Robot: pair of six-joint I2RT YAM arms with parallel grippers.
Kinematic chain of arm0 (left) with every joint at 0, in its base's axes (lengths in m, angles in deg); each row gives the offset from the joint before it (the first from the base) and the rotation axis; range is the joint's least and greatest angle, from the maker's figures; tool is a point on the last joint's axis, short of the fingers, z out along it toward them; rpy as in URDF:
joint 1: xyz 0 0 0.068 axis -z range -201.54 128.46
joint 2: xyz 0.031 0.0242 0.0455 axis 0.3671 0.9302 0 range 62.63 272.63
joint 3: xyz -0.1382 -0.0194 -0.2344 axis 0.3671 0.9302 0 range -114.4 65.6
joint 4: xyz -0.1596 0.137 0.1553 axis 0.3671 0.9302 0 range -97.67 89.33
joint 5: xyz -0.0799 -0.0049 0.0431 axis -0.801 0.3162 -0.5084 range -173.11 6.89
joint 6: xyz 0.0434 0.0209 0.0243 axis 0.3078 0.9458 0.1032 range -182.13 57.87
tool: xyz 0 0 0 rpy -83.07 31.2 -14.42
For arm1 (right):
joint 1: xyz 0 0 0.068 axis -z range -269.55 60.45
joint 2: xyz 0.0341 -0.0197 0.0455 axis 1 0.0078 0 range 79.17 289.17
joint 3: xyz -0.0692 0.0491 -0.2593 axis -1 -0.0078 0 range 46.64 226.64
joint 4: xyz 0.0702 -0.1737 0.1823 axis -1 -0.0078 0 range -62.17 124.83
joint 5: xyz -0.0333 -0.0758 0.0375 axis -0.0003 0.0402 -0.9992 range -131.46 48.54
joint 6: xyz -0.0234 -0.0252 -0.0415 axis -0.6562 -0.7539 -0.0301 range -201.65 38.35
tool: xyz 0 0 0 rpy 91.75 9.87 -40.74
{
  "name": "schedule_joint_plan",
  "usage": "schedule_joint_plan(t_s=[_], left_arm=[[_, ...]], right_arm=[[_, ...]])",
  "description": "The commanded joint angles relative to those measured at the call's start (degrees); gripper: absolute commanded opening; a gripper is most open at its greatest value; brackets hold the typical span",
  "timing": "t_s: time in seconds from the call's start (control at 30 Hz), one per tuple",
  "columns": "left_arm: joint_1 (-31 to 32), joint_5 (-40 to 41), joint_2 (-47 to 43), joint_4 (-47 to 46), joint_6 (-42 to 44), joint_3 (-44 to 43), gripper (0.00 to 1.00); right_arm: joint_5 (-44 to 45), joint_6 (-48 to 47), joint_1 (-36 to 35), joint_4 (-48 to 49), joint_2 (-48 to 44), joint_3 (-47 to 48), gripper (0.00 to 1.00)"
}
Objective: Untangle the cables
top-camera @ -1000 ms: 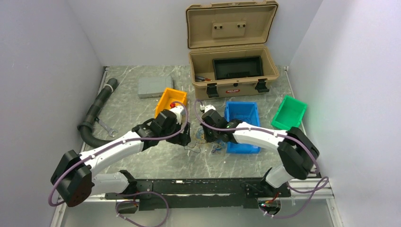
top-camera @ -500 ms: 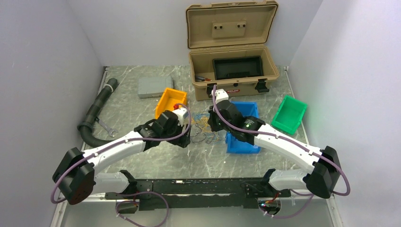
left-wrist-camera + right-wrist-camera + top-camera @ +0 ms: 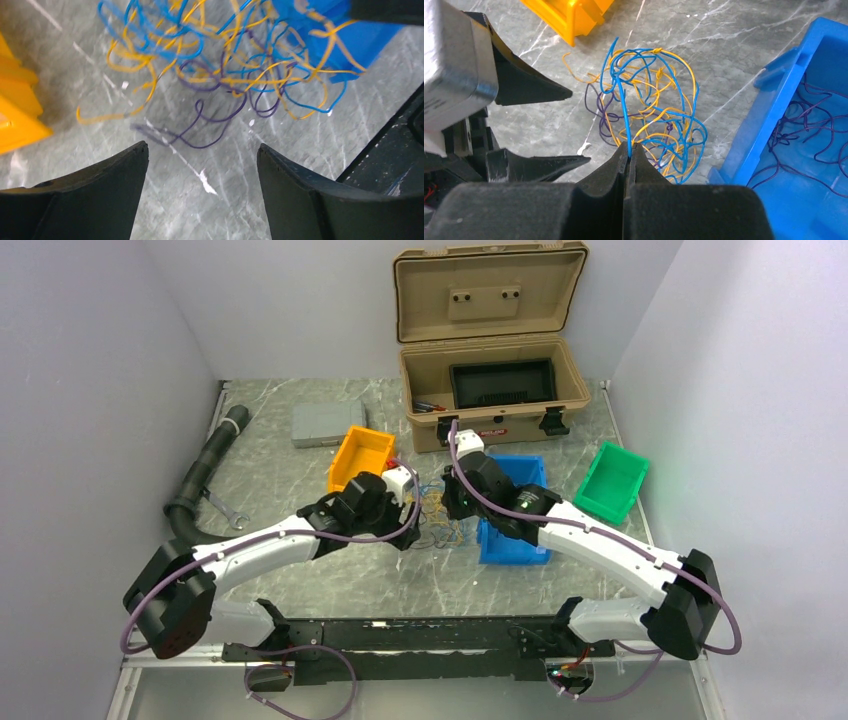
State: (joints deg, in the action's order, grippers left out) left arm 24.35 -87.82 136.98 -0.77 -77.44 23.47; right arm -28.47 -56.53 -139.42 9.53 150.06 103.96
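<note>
The cables, a tangle of blue, yellow and purple wires, sit on or just above the marble table, between the orange bin and the blue bin. The right gripper is clenched on one blue strand, presumably to draw it free. The left gripper hangs released beside the tangle, placed to pinch another strand.
</note>
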Motion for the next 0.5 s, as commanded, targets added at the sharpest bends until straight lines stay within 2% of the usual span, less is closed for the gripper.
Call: schedule_joint_plan(t_s=[0.0, 0.23, 0.3, 0.37, 0.4, 0.43, 0.47], left_arm=[[1.4, -3.4, -0.3, -10.1, 3.6, -0.2, 0.81], [2.6, -4.3, 2.3, -13.3, 4.6, -1.4, 0.78], [2.7, -5.3, 3.0, -14.5, 4.2, -1.7, 0.72], [2.7, -6.1, 3.4, -15.6, 3.8, -1.9, 0.44], [2.7, -6.4, 3.4, -15.7, 3.6, -2.0, 0.23], [2.6, -6.2, 3.2, -15.2, 3.3, -2.1, 0.09], [2.7, -5.7, 2.8, -14.7, 3.1, -2.2, 0.0]], right_arm=[[-0.6, 1.2, -0.2, -0.2, -2.3, 3.6, 0.0], [-2.0, 2.0, -0.1, -1.0, -3.3, 5.8, 0.0], [-2.3, 2.4, -0.2, -1.1, -3.8, 6.0, 0.0], [-2.2, 2.7, -0.1, -1.1, -4.4, 6.1, 0.0], [-1.7, 2.9, 0.0, -1.3, -4.6, 6.1, 0.0], [-0.8, 3.1, 0.0, -1.5, -4.9, 5.9, 0.0], [0.3, 3.4, 0.1, -1.8, -5.1, 5.7, 0.0]])
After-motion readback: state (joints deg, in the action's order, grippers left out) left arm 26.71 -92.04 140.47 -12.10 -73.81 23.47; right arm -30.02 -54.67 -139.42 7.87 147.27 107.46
